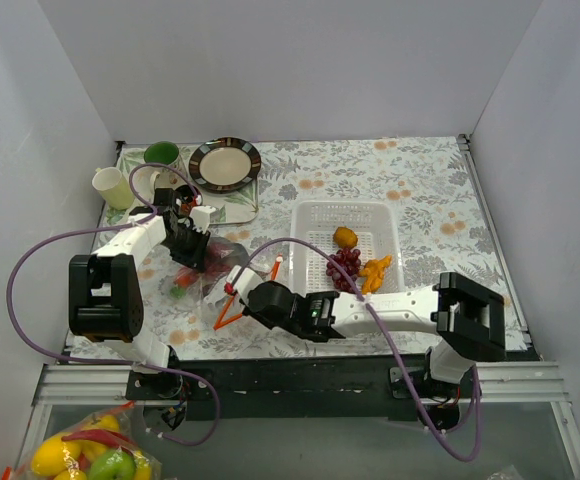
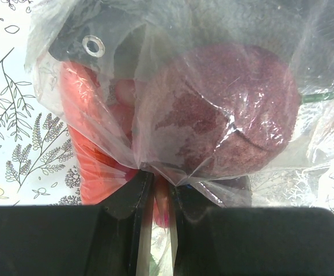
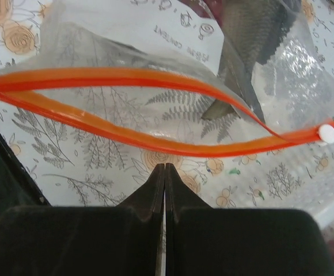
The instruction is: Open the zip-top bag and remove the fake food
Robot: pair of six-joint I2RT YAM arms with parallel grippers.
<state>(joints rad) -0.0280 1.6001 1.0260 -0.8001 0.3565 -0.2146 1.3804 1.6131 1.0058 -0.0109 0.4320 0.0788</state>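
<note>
The zip-top bag (image 1: pixel 213 272) lies left of centre, its red-orange zip strip (image 3: pixel 126 109) gaping open. My left gripper (image 1: pixel 192 248) is shut on the bag's far closed end (image 2: pixel 173 172). Through the plastic there I see a grey fish (image 2: pixel 98 34), a red-purple fruit (image 2: pixel 230 109) and a red-orange piece (image 2: pixel 89 138). My right gripper (image 1: pixel 240 290) is shut and empty, its tips (image 3: pixel 164 169) just short of the open mouth. The fish's tail (image 3: pixel 250 46) shows inside. An orange fruit (image 1: pixel 345 237), a grape bunch (image 1: pixel 343 264) and orange pieces (image 1: pixel 375 272) lie in the clear basket (image 1: pixel 310 215).
A dark-rimmed plate (image 1: pixel 225 163), a green cup (image 1: pixel 162 155) and a cream cup (image 1: pixel 113 187) stand at the back left. A bag of lemons and a green apple (image 1: pixel 85 455) sits below the table's front edge. White walls enclose the table.
</note>
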